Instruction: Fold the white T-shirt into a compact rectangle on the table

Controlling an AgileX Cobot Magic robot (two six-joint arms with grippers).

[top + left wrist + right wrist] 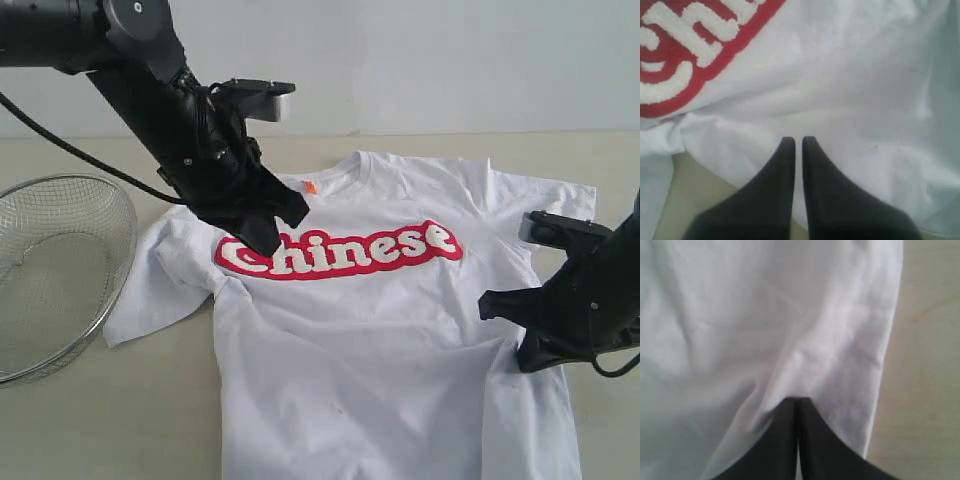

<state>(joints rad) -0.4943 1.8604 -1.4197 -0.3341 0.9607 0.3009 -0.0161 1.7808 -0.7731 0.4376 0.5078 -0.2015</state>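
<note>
Exterior view: white short-sleeved cotton T-shirt (370, 330) flat, print-up, on pale beige wood-look table (150, 410) | left gripper (798, 142) jaws together, cloth beneath tips | right gripper (797, 401) jaws clamp puckered cloth beside shirt's edge, likely to fold inward

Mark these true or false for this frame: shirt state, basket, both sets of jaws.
1. The white T-shirt lies print side up on the table. True.
2. It is already folded into a rectangle. False: it lies spread out, sleeves out.
3. The wire basket holds part of the shirt. False: the shirt lies outside it, on the table.
4. The left gripper has its jaws shut. True.
5. The right gripper has its jaws wide open. False: they are shut.
</note>
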